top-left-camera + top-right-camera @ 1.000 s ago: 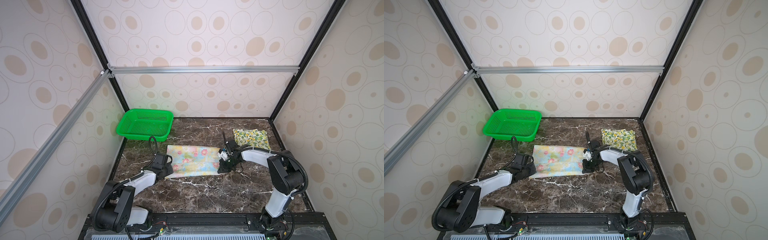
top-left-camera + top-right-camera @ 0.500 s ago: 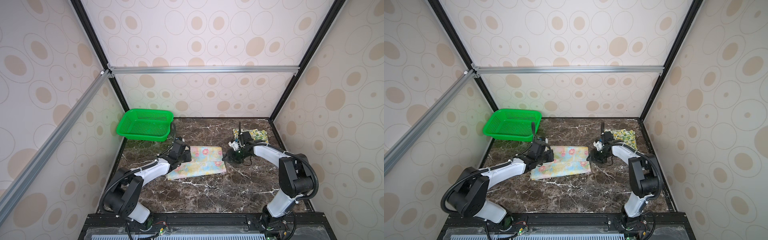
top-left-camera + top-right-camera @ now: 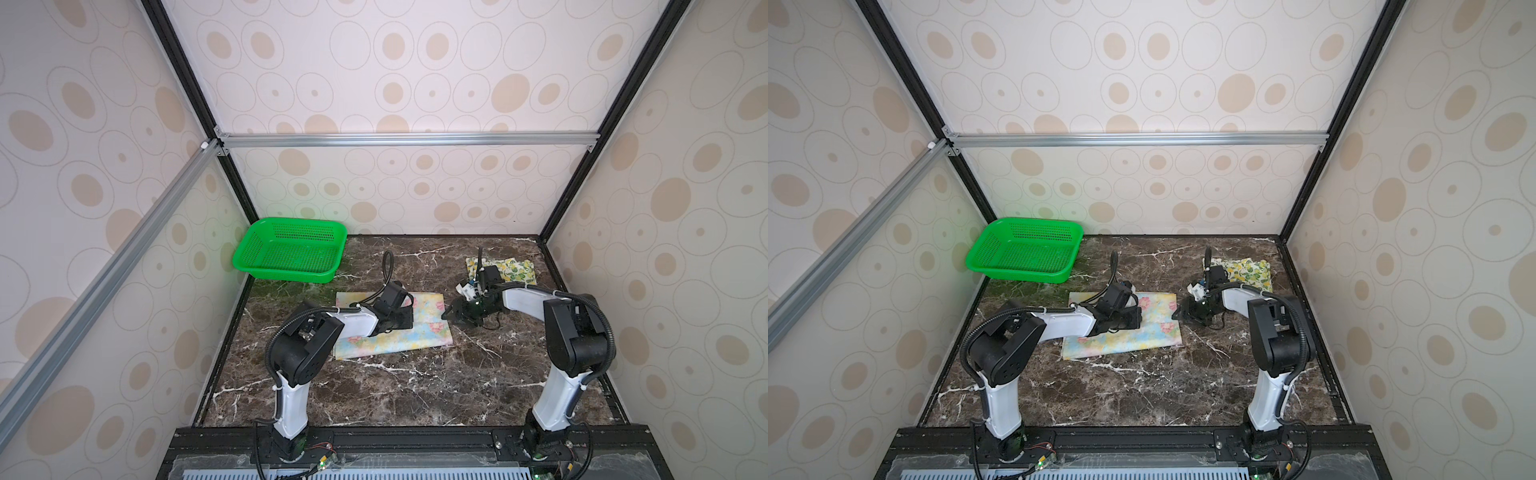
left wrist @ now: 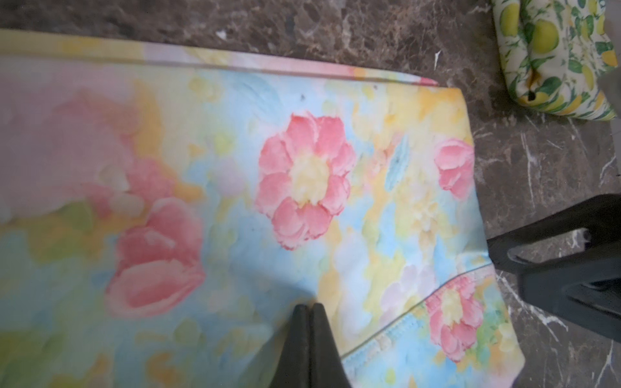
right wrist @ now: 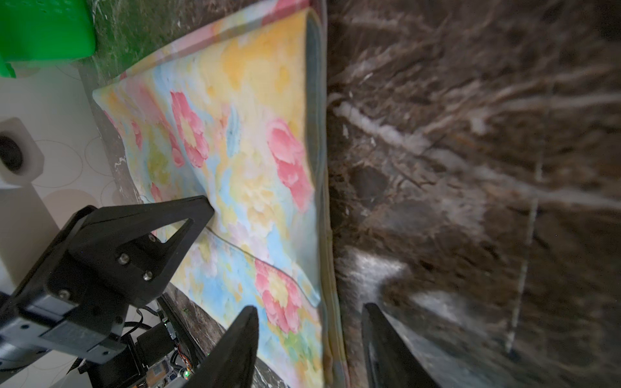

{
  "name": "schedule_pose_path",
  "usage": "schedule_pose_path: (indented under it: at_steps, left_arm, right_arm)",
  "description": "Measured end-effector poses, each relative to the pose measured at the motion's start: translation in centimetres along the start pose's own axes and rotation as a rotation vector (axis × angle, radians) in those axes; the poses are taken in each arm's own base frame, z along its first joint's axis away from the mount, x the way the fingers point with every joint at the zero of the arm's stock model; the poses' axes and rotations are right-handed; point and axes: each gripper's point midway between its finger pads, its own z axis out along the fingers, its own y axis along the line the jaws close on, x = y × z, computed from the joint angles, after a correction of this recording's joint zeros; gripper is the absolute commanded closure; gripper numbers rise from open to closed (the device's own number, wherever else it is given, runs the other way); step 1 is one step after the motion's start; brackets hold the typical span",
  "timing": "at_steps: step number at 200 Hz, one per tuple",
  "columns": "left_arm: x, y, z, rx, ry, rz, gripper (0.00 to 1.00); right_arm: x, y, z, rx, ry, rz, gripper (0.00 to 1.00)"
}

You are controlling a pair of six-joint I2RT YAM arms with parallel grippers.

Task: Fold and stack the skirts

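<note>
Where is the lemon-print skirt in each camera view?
In a top view: lemon-print skirt, far right on the table.
In a top view: lemon-print skirt, same place.
Left wrist: lemon-print skirt, beyond the floral skirt's corner.
Right wrist: not in it.
Shared landmark: floral skirt, in all four.

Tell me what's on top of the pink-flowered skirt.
The left gripper, shut, tips on the pink-flowered skirt. The lemon skirt lies apart, not stacked. In both top views the left arm hides part of the cloth.
</note>
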Motion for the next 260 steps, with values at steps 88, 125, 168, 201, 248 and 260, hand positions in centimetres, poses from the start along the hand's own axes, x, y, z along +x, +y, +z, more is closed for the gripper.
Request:
schedule_pose_path:
  at_steps: [88, 125, 168, 201, 248, 260]
  left_arm:
    - [0.0, 0.1, 0.1, -0.004, -0.002, 0.003, 1.00]
    - [0.0, 0.1, 0.1, -0.003, -0.003, 0.003, 1.00]
    - [0.0, 0.1, 0.1, -0.003, -0.003, 0.003, 1.00]
    - [0.0, 0.1, 0.1, -0.003, -0.003, 0.003, 1.00]
    - [0.0, 0.1, 0.1, -0.003, -0.003, 0.003, 1.00]
    - [0.0, 0.1, 0.1, -0.003, -0.003, 0.003, 1.00]
  right_arm:
    - [-0.8, 0.4, 1.3, -0.056, -0.009, 0.012, 0.51]
    - [-0.7, 0.9, 1.8, -0.056, -0.009, -0.004, 0.52]
    - [-0.8, 1.2, 2.2, -0.067, -0.003, -0.005, 0.54]
    - [-0.6, 1.7, 2.7, -0.078, 0.005, -0.014, 0.58]
    - [-0.4, 1.9, 3.3, -0.095, 0.020, -0.005, 0.68]
    - [-0.4, 2.0, 3.4, -0.101, 0.022, 0.000, 0.61]
